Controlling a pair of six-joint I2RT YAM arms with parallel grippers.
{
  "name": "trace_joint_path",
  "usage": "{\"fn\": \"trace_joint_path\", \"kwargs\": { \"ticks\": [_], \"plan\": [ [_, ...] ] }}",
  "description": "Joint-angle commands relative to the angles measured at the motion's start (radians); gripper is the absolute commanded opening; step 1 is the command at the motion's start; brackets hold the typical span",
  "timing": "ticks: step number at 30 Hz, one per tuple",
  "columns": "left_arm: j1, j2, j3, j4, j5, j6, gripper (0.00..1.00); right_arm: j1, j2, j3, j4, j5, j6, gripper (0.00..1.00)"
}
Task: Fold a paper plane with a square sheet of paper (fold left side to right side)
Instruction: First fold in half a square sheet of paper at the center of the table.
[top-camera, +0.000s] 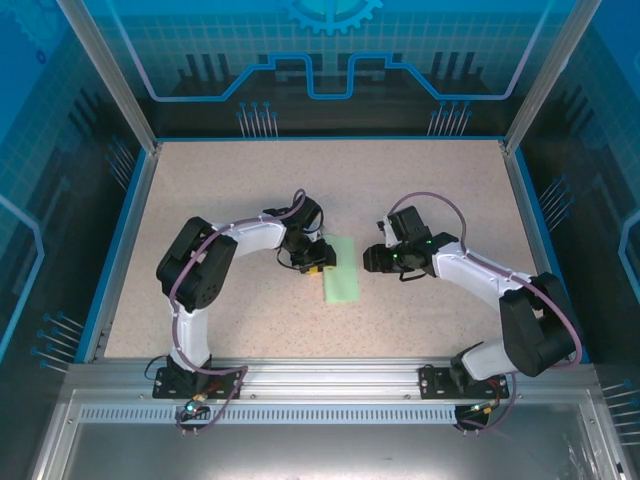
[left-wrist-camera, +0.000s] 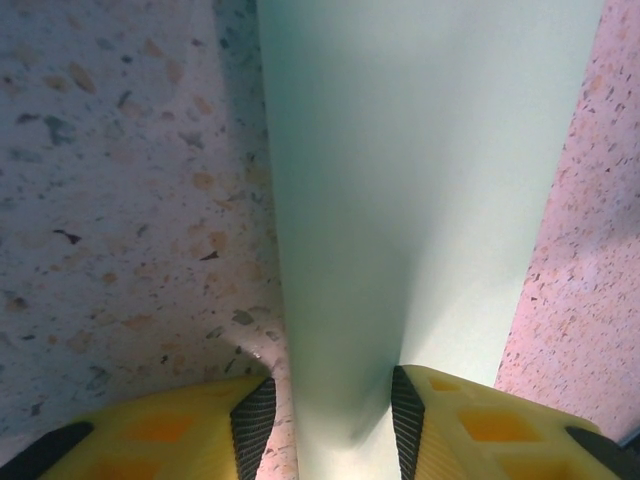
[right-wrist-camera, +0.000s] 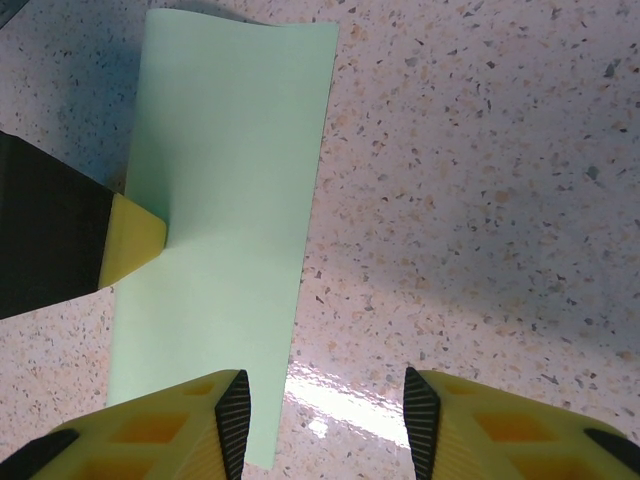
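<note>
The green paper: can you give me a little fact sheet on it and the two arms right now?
Paper: pale green sheet, a narrow rectangle, seemingly folded over, lying on the speckled table
Left tool: fingers apart, paper running between them; grip unclear
Right tool: open at the sheet's right edge, holding nothing
Stage: only a side-to-side fold looks done
</note>
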Motion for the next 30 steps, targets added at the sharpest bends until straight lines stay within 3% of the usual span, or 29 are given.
{"fn": "trace_joint_path", "kwargs": {
  "ticks": [1,19,30],
  "plan": [
    [-0.028,0.137,-0.041,0.021,-0.131,0.002,0.43,-0.011,-0.019,-0.014,-0.013,0.003,0.014,0.47],
    [-0.030,0.155,-0.035,0.017,-0.147,-0.013,0.42,-0.008,-0.010,-0.031,0.036,-0.064,0.028,0.46],
    [-0.029,0.158,-0.041,0.011,-0.167,-0.021,0.38,-0.006,-0.035,-0.034,0.018,-0.022,0.030,0.45]
  ]
}}
